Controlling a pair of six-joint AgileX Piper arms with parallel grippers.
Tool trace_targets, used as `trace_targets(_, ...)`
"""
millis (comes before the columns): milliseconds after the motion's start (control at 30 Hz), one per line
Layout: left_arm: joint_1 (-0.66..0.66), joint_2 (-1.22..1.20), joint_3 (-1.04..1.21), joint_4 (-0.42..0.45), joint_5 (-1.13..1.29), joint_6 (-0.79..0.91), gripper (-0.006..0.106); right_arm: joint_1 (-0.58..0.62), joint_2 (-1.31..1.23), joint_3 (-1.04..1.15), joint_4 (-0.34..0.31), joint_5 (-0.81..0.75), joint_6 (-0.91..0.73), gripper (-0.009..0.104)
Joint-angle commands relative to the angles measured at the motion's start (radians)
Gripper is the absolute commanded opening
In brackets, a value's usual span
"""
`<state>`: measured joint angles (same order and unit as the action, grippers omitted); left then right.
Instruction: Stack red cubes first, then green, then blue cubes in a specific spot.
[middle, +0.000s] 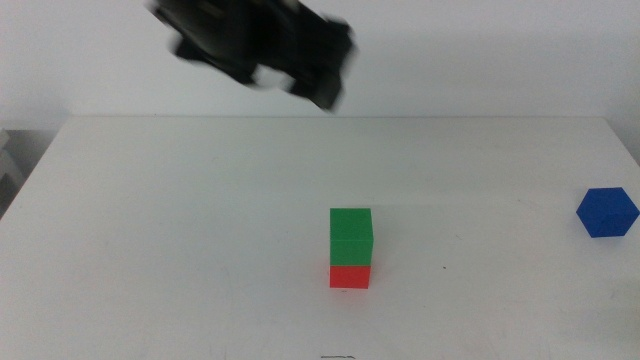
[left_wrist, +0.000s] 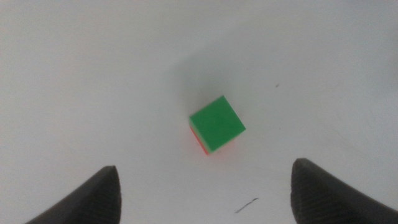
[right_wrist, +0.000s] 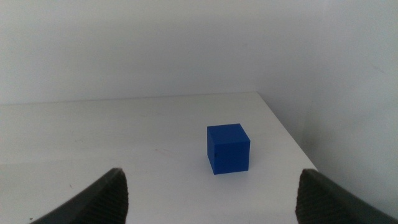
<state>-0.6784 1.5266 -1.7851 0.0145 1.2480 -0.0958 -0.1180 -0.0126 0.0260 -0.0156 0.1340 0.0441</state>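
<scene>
With the green cube (middle: 351, 235) atop the red cube (middle: 350, 276), both grippers' fingers spread empty, a misaligned blue cube (middle: 607, 212) placement could topple the stack.

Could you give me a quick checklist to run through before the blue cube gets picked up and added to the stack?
1. Green cube sits on the red cube: ok.
2. Stack alignment: from the left wrist view only a thin red edge shows under the green, so roughly square: ok.
3. Left gripper clear of the stack: ok, raised above the table with jaws open and empty.
4. Blue cube free to grasp: ok, alone near the table's right edge.
5. Right gripper ready: ok, jaws open, cube ahead between them.
6. Right arm's path to the stack: cannot tell, arm is outside the middle view.
</scene>
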Motion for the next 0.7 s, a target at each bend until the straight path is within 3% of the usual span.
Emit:
trace_targets(0, 0.051, -0.117, -0.008, -0.06, 0.038, 0.147, 0.094, -0.005, -0.015, -0.009, -0.008, -0.074, -0.008, 0.076)
trace_targets(100, 0.179, -0.214, 0.066, -0.168, 0.049, 0.304, 0.094, -0.005, -0.015, -0.009, -0.008, -0.074, -0.008, 0.076)
trace_targets(267, 0.423, -0.414, 0.276, -0.46, -0.037, 0.585, 0.094, -0.005, -0.015, -0.009, -0.008, -0.074, -0.008, 0.076)
trace_targets(467, 0.665, -0.509, 0.452, -0.8, -0.069, 0.797, 0.094, -0.005, -0.015, -0.009, -0.008, -0.074, -0.008, 0.076)
trace_targets(567, 0.701, -0.507, 0.456, -0.904, -0.028, 0.868, 0.093, -0.005, -0.015, -0.009, -0.008, -0.074, -0.008, 0.076)
trace_targets(667, 0.701, -0.509, 0.45, -0.953, -0.032, 0.889, 0.093, -0.005, -0.015, -0.009, -0.008, -0.074, -0.008, 0.076)
